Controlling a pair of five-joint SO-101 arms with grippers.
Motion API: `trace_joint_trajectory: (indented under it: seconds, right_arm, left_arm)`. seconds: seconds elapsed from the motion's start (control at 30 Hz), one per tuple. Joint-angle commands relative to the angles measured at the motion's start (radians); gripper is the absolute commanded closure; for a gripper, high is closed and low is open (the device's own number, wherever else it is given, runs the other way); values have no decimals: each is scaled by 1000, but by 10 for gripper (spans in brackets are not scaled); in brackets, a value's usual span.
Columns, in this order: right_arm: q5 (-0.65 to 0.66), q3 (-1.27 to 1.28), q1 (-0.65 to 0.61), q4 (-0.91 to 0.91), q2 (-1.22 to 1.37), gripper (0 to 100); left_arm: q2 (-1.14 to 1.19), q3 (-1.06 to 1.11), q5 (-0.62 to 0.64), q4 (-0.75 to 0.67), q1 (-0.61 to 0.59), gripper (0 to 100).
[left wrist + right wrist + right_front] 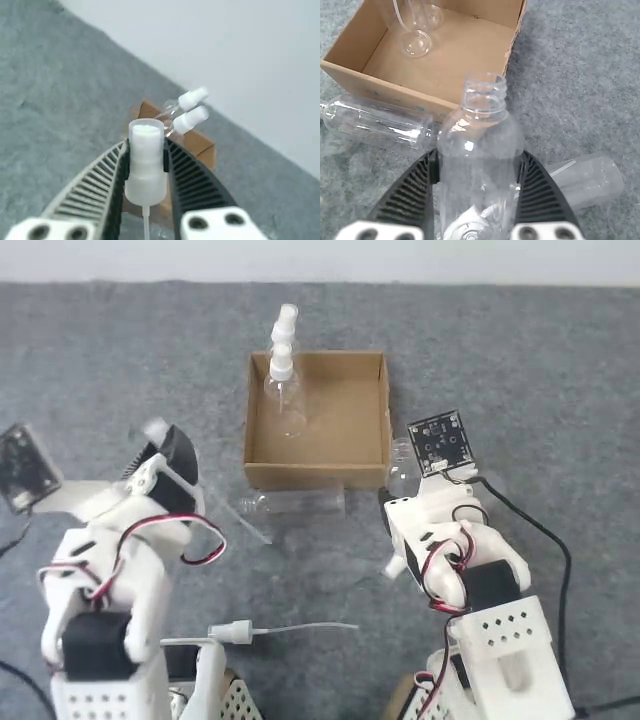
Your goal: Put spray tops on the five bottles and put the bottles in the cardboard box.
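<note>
Cardboard box point(350, 75) with faint bluish print point(420, 108)

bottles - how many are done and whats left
Done: two capped bottles stand in the box. In hand: the left jaws are shut on a spray top, the right jaws on an uncapped bottle, not yet joined. Left: two bare bottles lie on the mat, one in front of the box and one beside the held bottle; a loose spray top lies there too.
</note>
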Motion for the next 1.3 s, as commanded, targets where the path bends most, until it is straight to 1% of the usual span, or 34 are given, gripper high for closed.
trace_joint_trajectory:
  seconds: [0.0,0.17,0.3,0.47,0.6,0.77,0.97,1.07,1.27]
  right_arm:
    - [0,-14,-13,-25,-25,959]
    - [0,-14,-15,-25,-25,960]
    - [0,-12,-54,-21,-25,961]
    - [0,-12,-65,-19,-25,961]
    - [0,-12,-67,-18,-27,961]
    - [0,-12,-67,-16,-27,961]
    - [0,-12,-67,-16,-27,961]
    - [0,-12,-68,-16,-27,961]
    - [41,-12,-68,-15,-28,961]
  left_arm:
    - [-75,-48,17,-71,3,988]
    - [-123,-48,86,-80,5,988]
    - [-166,-13,135,-97,5,988]
    - [-264,170,166,-238,5,988]
    - [-391,320,184,-338,-3,988]
    - [-555,401,184,-345,-3,988]
    - [-529,415,187,-344,-3,988]
    - [-529,427,222,-342,-3,988]
    - [-529,435,233,-338,-3,988]
